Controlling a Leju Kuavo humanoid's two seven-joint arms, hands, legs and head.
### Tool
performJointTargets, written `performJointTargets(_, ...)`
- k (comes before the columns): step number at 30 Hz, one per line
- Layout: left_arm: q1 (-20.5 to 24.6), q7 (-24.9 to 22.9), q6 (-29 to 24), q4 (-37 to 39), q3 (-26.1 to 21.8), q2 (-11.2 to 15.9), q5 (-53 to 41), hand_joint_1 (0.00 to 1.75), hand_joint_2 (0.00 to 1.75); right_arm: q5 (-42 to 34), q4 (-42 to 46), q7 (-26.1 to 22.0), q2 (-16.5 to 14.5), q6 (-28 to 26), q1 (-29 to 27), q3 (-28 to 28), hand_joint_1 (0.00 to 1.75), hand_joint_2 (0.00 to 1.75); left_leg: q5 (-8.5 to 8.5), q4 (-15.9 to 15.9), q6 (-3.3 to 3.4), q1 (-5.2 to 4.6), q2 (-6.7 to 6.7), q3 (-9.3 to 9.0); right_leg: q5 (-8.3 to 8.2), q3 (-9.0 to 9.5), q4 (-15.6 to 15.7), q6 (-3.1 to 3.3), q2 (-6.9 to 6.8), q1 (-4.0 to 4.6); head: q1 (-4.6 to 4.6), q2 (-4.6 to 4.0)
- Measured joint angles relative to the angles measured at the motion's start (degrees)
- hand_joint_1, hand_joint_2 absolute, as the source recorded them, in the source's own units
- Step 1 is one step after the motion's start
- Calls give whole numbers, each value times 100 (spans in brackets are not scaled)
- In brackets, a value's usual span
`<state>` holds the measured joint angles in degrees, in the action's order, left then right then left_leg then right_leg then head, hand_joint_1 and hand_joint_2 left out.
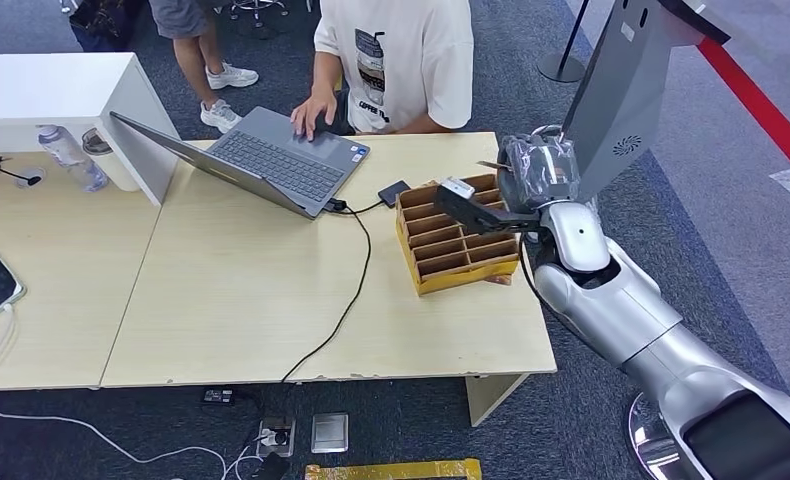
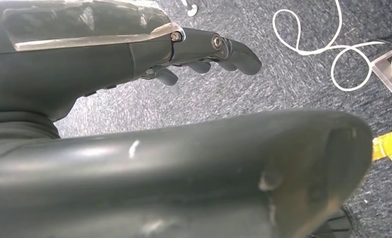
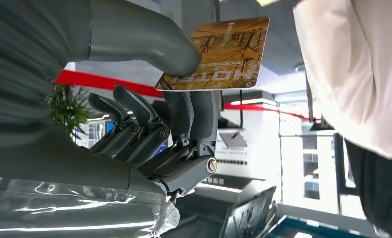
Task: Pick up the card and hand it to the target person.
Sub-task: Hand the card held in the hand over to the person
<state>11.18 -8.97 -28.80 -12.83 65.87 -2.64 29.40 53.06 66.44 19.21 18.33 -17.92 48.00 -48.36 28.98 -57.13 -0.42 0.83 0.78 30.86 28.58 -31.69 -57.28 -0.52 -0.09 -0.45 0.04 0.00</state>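
the right hand (image 3: pixel 149 129) pinches the card (image 3: pixel 219 54) between its thick grey thumb, which lies on the card's printed face, and the darker fingers (image 3: pixel 194 106) behind it; the other fingers curl in below. the card is orange-brown with a tree pattern and some lettering, and it juts out past the thumb, off the worktop and clear of everything else. beyond it in the right wrist view hangs the white shirt of a person (image 3: pixel 353 74).

in the head view the right hand (image 1: pixel 516 195), its wrist wrapped in clear plastic, is raised over the far right end of the worktop (image 1: pixel 241 300), above the slotted cardboard box (image 1: pixel 458 240). a small white piece sits on the end of the dark wrist bracket there, too small to read. the box stands near the worktop's right edge, its rows of compartments open upward. a small dark device (image 1: pixel 393 192) lies just beside the box, with a black cable running from it across the wood and over the front edge.

the person (image 1: pixel 401 60) sits at the far side, one hand on an open grey laptop (image 1: pixel 271 160).

the left hand (image 2: pixel 204 54) hangs over dark carpet, its fingers a little curled and apart, holding nothing. a white cable (image 2: pixel 323 44) loops on the floor beyond it.
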Motion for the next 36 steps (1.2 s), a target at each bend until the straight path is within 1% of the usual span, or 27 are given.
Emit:
performJointTargets(7,22,2,-1,0,1,-1,2,0,0,27,662,64,243,58,56,93,171,175,0,0,0,0,0,0,0,1,0,0,0,0,-2,0)
performJointTargets(11,38,-7,-1,0,2,-1,2,0,0,30,773,80,280,-9,58,147,175,175,0,0,0,0,0,0,0,1,0,0,0,0,1,0)
performJointTargets(14,60,-10,-2,-1,3,-1,2,0,0,8,713,12,263,-209,59,153,175,175,0,0,0,0,1,1,0,2,0,0,0,0,0,0)
performJointTargets(18,80,-11,10,-1,4,-2,2,0,0,5,372,-91,169,-639,67,163,175,175,0,1,0,0,2,2,0,3,-1,0,-1,0,-1,0)
performJointTargets(21,80,-18,59,0,10,-4,1,0,0,-38,-96,-204,35,-1042,83,177,175,175,0,1,0,0,2,3,0,3,-1,0,-2,0,-3,0)
performJointTargets(25,67,-18,113,0,46,-7,-26,0,0,-108,-721,-347,-165,-1448,104,204,175,175,-1,1,0,0,2,4,0,3,-2,0,-4,0,2,0)
performJointTargets(30,73,-17,171,0,109,-9,-108,0,0,-198,-1506,-480,-462,-1779,181,259,175,175,-1,1,1,0,3,4,0,3,-2,0,-7,0,-2,1)
performJointTargets(36,81,-17,178,0,188,-11,-167,0,0,-191,-2111,-519,-692,-1981,261,281,175,175,-2,0,1,0,4,6,0,1,-2,0,-9,0,2,1)
